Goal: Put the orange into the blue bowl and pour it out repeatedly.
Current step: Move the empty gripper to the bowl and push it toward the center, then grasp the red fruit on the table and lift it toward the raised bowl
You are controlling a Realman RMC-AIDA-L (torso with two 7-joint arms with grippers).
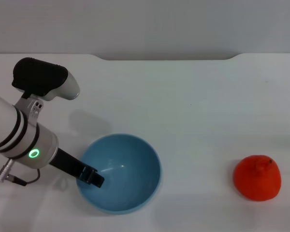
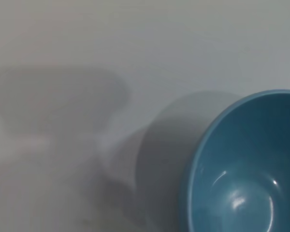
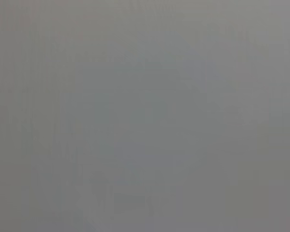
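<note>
The blue bowl [image 1: 130, 164] stands upright and empty on the white table, near the front left. It also shows in the left wrist view [image 2: 251, 169]. My left gripper [image 1: 93, 179] is at the bowl's left rim, closing on it, with one black finger [image 1: 79, 169] reaching over the rim into the bowl; the other finger is hidden. The orange [image 1: 257, 178] lies on the table at the front right, well apart from the bowl. My right gripper is out of view; its wrist view shows only a plain grey surface.
The white table [image 1: 183, 106] reaches back to a far edge with a shallow notch [image 1: 164, 58]. My left arm [image 1: 19, 135] crosses the left side, its shadow falling on the table beside the bowl.
</note>
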